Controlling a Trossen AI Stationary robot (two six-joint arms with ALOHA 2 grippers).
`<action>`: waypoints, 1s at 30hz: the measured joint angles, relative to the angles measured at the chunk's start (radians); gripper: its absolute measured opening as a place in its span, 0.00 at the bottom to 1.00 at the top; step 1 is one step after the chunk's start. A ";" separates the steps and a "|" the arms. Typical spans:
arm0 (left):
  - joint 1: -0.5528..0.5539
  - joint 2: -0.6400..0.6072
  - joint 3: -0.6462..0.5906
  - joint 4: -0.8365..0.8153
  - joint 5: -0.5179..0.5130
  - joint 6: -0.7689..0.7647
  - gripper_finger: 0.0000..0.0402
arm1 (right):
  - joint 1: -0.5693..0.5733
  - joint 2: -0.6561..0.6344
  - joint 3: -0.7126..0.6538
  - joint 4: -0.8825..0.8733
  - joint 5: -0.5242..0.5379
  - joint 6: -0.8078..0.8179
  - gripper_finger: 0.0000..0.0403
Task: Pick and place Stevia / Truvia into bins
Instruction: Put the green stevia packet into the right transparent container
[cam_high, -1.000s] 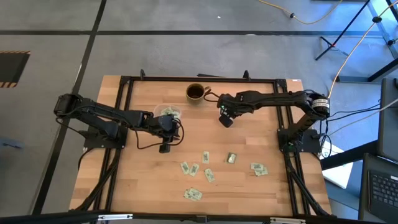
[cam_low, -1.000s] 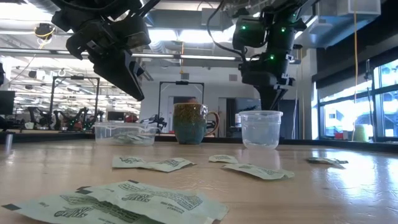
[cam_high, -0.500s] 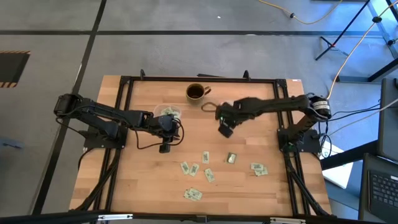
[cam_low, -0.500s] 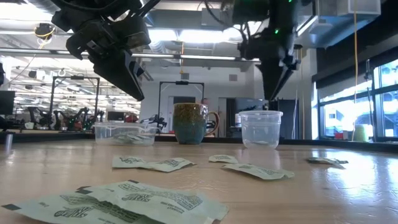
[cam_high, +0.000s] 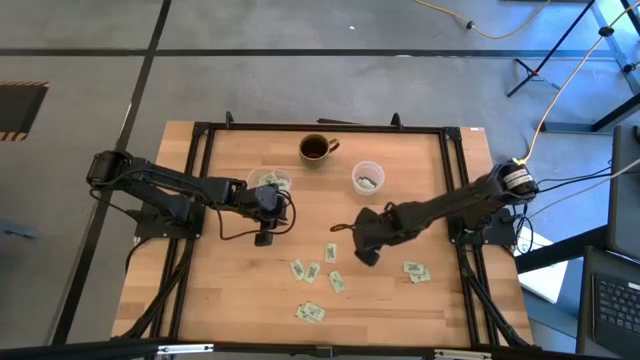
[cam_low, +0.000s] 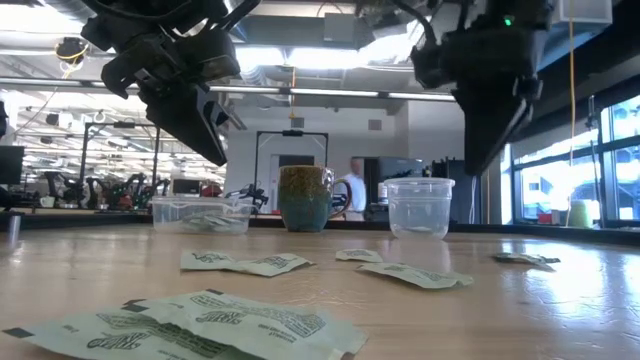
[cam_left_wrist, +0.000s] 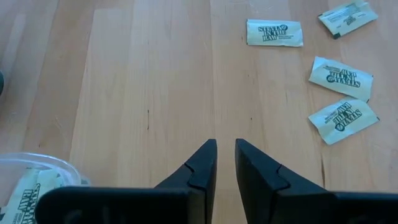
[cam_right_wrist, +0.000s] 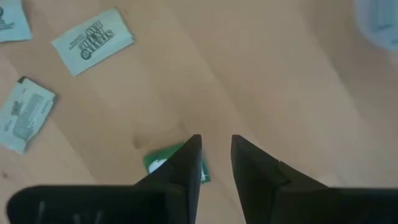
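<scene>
target sachet: green Truvia packet (cam_right_wrist: 177, 163) on the tabletop (cam_high: 230, 280), just under the right pincer (cam_right_wrist: 214, 144) tips, partly hidden by one finger
other sachets: loose packets (cam_high: 313, 272) scattered near the right pincer
bins: round cup (cam_high: 368, 178) beside the mug (cam_high: 315, 148); tub (cam_high: 268, 181) by the left pincer (cam_left_wrist: 226, 148)
room: person behind the mug in the low view
right pincer: narrowly apart, empty
left pincer: narrow gap, empty

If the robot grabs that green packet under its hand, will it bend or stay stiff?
The green packet is thin, flat paper, so it will probably flop and weigh almost nothing. It lies flush on the wooden table, so the right end effector may struggle to get under it, and a push would likely just slide it.
</scene>
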 joint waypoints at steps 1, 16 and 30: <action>0.000 0.000 0.000 0.000 0.000 0.000 0.13 | 0.004 0.000 -0.018 0.019 0.000 0.002 0.22; 0.000 0.000 0.000 -0.001 0.000 0.000 0.13 | 0.071 0.000 -0.214 0.292 -0.018 -0.056 0.22; 0.000 0.000 0.000 -0.001 0.000 0.000 0.12 | 0.074 0.001 -0.312 0.436 -0.017 -0.056 0.22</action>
